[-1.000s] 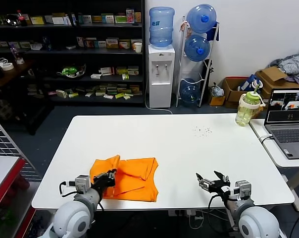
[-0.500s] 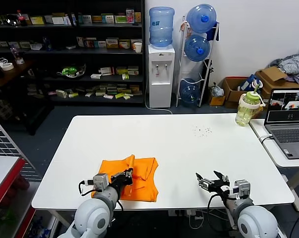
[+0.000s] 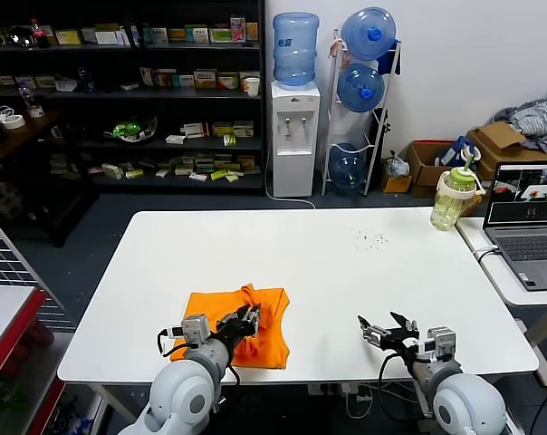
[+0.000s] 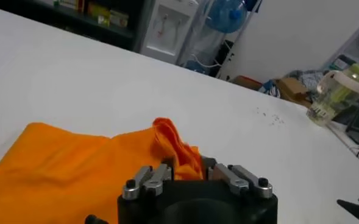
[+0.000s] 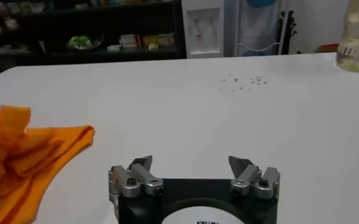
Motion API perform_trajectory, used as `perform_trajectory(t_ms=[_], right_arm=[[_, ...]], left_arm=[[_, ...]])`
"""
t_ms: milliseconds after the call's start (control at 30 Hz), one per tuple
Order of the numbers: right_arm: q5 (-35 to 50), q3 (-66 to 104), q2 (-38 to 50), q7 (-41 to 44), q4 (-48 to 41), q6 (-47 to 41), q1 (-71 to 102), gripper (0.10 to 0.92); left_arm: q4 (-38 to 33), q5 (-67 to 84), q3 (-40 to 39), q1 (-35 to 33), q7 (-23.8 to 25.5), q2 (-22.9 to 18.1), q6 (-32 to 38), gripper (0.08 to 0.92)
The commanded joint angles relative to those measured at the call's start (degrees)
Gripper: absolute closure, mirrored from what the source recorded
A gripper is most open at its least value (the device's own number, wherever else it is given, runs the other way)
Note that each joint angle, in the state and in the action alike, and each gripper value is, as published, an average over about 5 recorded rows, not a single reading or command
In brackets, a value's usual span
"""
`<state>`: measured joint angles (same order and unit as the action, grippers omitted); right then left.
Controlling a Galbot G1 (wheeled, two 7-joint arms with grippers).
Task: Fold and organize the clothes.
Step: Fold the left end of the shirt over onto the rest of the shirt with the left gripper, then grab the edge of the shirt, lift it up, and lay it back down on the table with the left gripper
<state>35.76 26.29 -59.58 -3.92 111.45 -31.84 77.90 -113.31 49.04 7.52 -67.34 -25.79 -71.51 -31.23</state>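
The orange T-shirt (image 3: 210, 317) lies partly folded near the white table's front left; no lettering shows. My left gripper (image 3: 243, 320) is shut on a bunched fold of the shirt and holds it over the shirt's right half. In the left wrist view the pinched orange cloth (image 4: 180, 155) rises between the fingers of the left gripper (image 4: 187, 170), with the rest of the shirt (image 4: 63, 170) flat below. My right gripper (image 3: 388, 328) is open and empty above the front right of the table. The right wrist view shows it (image 5: 191, 163) open, with the shirt (image 5: 27, 152) off to one side.
A green-lidded bottle (image 3: 455, 198) stands at the far right table edge. A laptop (image 3: 530, 231) sits on a side table to the right. Small dark crumbs (image 3: 371, 238) lie on the table (image 3: 346, 272). A wire rack (image 3: 6, 281) stands at the left.
My left gripper has carried the shirt's left edge rightward across the shirt, folding it over. The shirt now looks narrower. The right arm has stayed still.
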Motion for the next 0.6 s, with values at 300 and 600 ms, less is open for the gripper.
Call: perform_trajectory(t_ms=[300, 600], right_arm=[[0.0, -0.7, -0.2, 1.2, -0.8, 1.0, -0.5, 0.203], [-0.2, -0.7, -0.6, 1.3, -0.2, 1.2, -0.4, 0.203]], left_arm=[[0.6, 7.1, 15.4, -6.2, 6.8, 21.5, 1.3, 0.285], [11.1, 7.5, 16.5, -5.2, 22.2, 32.3, 2.4, 0.178]])
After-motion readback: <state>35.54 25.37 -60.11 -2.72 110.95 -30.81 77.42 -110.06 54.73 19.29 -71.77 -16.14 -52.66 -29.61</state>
